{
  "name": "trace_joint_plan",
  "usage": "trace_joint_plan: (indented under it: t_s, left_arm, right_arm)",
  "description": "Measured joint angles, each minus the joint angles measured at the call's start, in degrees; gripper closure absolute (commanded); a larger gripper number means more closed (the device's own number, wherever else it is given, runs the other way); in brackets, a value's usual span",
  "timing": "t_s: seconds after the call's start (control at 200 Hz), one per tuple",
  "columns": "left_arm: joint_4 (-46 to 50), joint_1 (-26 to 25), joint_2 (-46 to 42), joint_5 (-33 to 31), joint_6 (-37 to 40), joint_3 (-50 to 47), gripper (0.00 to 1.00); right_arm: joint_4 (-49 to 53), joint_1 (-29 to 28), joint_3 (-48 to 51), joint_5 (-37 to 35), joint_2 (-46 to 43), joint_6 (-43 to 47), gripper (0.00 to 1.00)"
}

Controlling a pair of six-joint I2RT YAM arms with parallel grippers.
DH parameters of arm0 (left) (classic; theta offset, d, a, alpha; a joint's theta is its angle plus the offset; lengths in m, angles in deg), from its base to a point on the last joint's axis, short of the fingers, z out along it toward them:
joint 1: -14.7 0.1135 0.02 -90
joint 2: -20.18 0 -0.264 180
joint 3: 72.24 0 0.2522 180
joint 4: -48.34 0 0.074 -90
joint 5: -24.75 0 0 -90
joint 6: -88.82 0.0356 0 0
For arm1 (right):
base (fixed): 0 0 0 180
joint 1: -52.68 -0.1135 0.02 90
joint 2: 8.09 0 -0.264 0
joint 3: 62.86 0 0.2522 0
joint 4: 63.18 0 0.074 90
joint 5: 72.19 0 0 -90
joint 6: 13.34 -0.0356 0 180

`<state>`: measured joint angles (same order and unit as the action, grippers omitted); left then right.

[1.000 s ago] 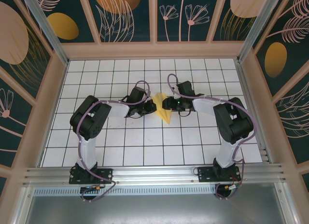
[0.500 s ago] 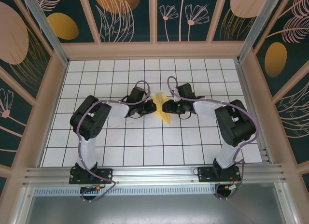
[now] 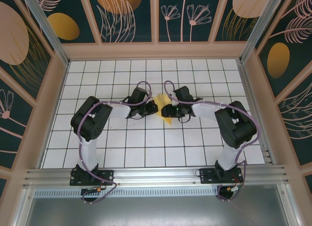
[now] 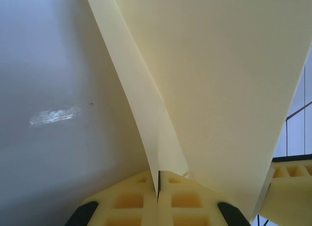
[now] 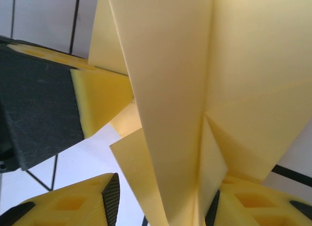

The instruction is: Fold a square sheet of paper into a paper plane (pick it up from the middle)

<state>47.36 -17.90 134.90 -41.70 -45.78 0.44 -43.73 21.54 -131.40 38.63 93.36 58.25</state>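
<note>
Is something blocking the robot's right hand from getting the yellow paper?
Nothing visible blocks it. The paper stands between the open fingers of the right gripper, and the left gripper is pinching it shut.

The top camera looks down from behind onto the whole table (image 3: 146, 153); each wrist camera faces the folded paper (image 5: 165, 89) at close range, shared by all three

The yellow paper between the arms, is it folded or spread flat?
Folded: the paper shows stacked flaps and sharp creases, and the left gripper pinches layered edges.
</note>
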Motion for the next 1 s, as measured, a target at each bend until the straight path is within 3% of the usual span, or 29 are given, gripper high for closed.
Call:
trace_joint_plan:
  t_s: [0.285, 0.445, 0.721, 0.841, 0.946, 1.001]
  left_arm:
    - [0.00, 0.00, 0.00, 0.20, 0.00, 0.02, 1.00]
    - [0.00, 0.00, 0.00, 0.17, 0.00, 0.02, 1.00]
    - [0.02, 0.00, 0.00, 0.17, 0.00, 0.04, 0.99]
    - [0.04, 0.00, 0.00, 0.15, 0.00, 0.04, 0.98]
    - [0.57, 0.00, 0.00, 0.15, -0.22, 0.33, 0.90]
    - [1.25, 0.02, -0.02, 0.13, -0.70, 0.72, 0.81]
  right_arm:
    - [1.42, -2.27, -1.40, -3.30, 1.70, 1.16, 0.41]
    - [2.08, -3.02, -2.27, -5.40, 1.99, 1.62, 0.44]
    - [2.99, -3.15, -3.26, -9.09, 2.71, 1.60, 0.65]
    - [3.15, -3.17, -3.26, -9.92, 2.71, 1.05, 0.80]
    - [3.19, -3.17, -3.26, -10.73, 2.71, 0.68, 0.97]
    - [3.39, -3.17, -3.37, -11.02, 2.71, 0.24, 1.00]
